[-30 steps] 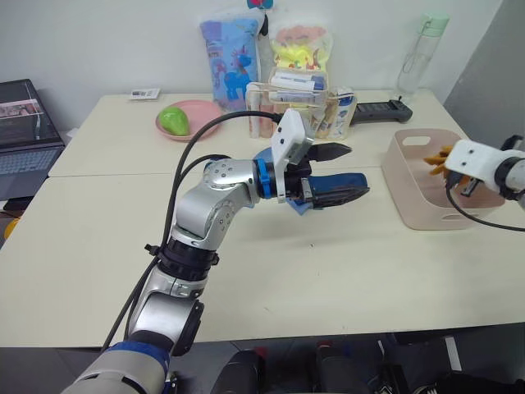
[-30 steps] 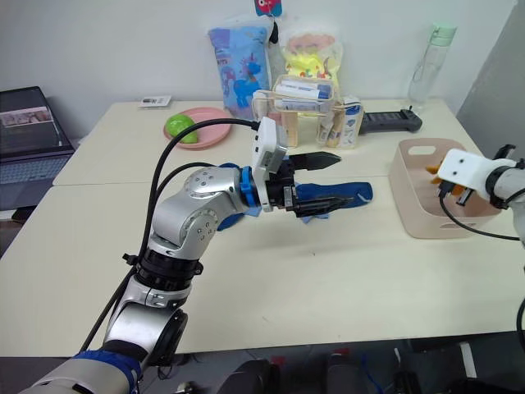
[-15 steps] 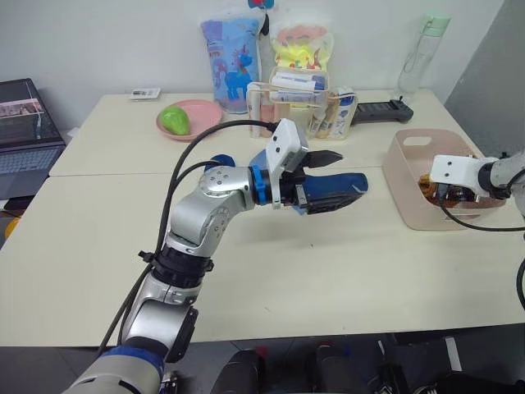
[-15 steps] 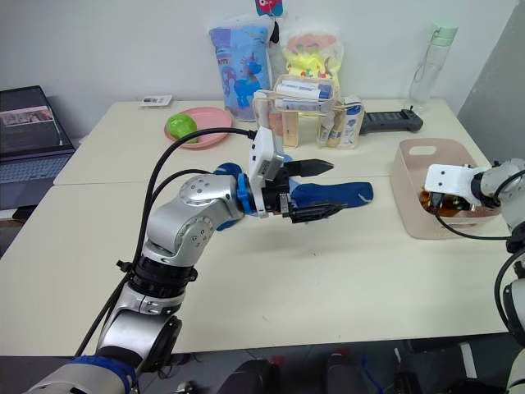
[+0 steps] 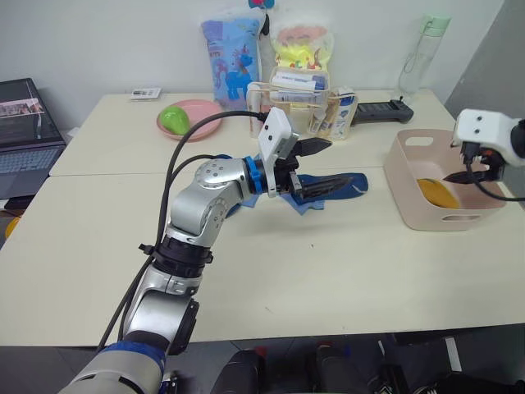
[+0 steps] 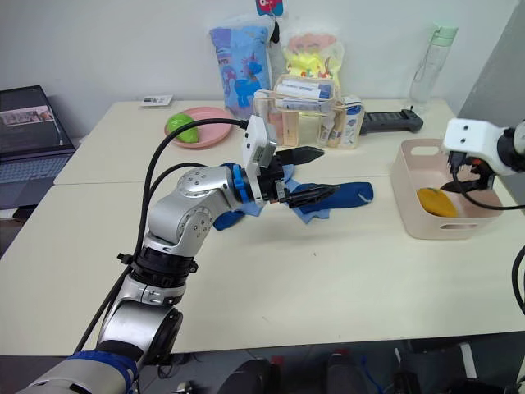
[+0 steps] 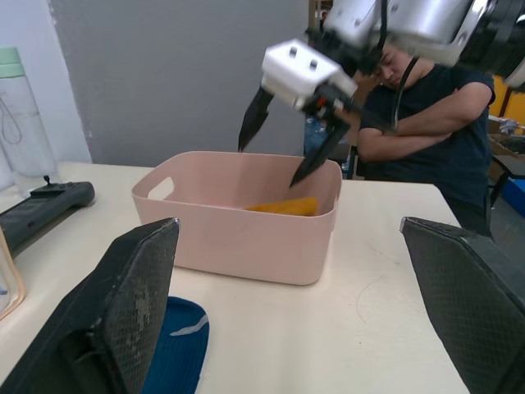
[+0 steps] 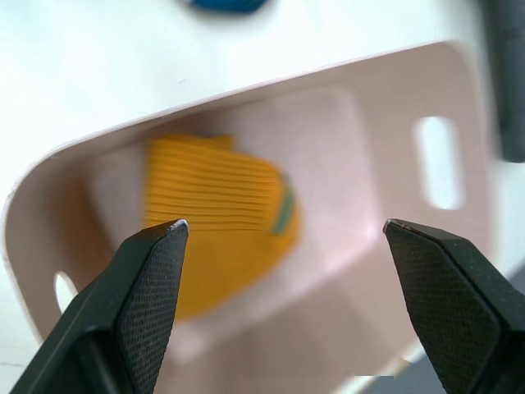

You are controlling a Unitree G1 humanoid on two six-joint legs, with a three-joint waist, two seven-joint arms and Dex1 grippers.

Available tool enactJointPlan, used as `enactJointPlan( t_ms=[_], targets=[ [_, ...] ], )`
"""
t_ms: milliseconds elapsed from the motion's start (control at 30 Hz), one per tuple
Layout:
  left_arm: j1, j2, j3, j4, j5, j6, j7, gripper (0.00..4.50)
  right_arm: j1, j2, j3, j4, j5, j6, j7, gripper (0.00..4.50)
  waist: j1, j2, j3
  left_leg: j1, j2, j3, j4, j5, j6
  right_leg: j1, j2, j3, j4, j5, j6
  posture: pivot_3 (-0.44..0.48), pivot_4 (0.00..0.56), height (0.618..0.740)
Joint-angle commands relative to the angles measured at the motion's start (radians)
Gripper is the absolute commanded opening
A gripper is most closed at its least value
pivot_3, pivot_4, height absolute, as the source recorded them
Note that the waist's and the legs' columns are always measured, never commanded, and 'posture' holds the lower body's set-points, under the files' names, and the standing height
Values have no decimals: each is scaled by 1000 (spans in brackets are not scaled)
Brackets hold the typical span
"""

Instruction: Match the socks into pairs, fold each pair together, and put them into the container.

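Note:
The container [image 5: 395, 174], a pale pink basin, stands at the table's right side. A folded mustard yellow pair [image 5: 437, 193] lies on its floor, also seen as ribbed yellow knit [image 8: 217, 222]. My right gripper [image 5: 469, 174] hovers open just above the basin, apart from the pair. My left gripper [image 5: 328, 162] is open at mid-table with nothing between its fingers. It hangs over a dark navy sock [image 5: 351, 182] that lies flat on the table. A light blue sock [image 6: 316, 215] pokes out beneath it, and more blue cloth lies partly hidden under my left forearm.
At the back stand a round pink plate [image 5: 193, 115] with a green object, two snack bags [image 5: 232, 57], a rack of small packs [image 5: 299, 98], a bottle [image 5: 418, 53] and a black remote [image 5: 381, 109]. A laptop [image 5: 25, 135] sits far left. A person [image 7: 426, 123] sits beyond the basin.
My right gripper dipped into the basin, opened and rose again, leaving the yellow pair inside. My left gripper drew back a little towards the left, still open.

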Motion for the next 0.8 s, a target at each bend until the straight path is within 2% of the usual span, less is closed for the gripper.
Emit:
enactJointPlan(
  t_ms=[33,133,233,267,333,400,500,667,800],
  targets=[
    [-29,12,15,8,15,-36,-13,4500,-72,-27,-37,-1,-5,-2,-11,4109,0,0,0,0,0,0,0,0,0,0,0,0,0,0,0,0,150,740],
    [-18,28,24,21,31,-56,-14,4500,-68,-13,-77,-29,28,9,-64,4109,0,0,0,0,0,0,0,0,0,0,0,0,0,0,0,0,150,740],
    [13,43,37,16,40,-66,3,4500,21,53,-176,-152,123,90,-151,4109,0,0,0,-2,0,0,0,0,0,-3,0,0,0,0,0,0,150,740],
    [29,52,36,6,44,-62,6,4500,75,80,-216,-229,162,168,-173,4109,-2,0,0,-2,1,1,0,0,0,-3,0,0,0,0,-1,0,150,740],
    [88,84,42,-27,52,-52,12,4500,236,173,-316,-467,256,377,-247,4474,-2,-1,-1,-2,2,1,0,0,0,-3,1,0,1,1,-1,0,150,740],
    [150,106,61,-58,57,-43,41,4500,387,265,-391,-684,319,517,-333,4490,-2,-1,-1,-2,5,1,0,0,-1,-3,3,0,1,1,-1,0,150,740],
    [277,139,101,-129,70,-32,105,4500,571,437,-475,-946,378,655,-501,4490,4,1,-1,-10,5,0,3,0,-2,-11,3,-1,4,2,-3,0,150,740],
    [555,174,179,-282,73,-53,193,4500,859,636,-467,-1189,391,647,-692,4490,5,1,-2,-13,4,-1,3,0,-1,-13,2,-1,2,3,-3,0,150,740],
    [770,153,252,-350,90,-123,267,4500,1078,709,-404,-1235,358,504,-778,4490,8,1,-2,-9,4,-1,3,0,-1,-9,2,-1,1,4,-3,0,150,740]
  ],
)
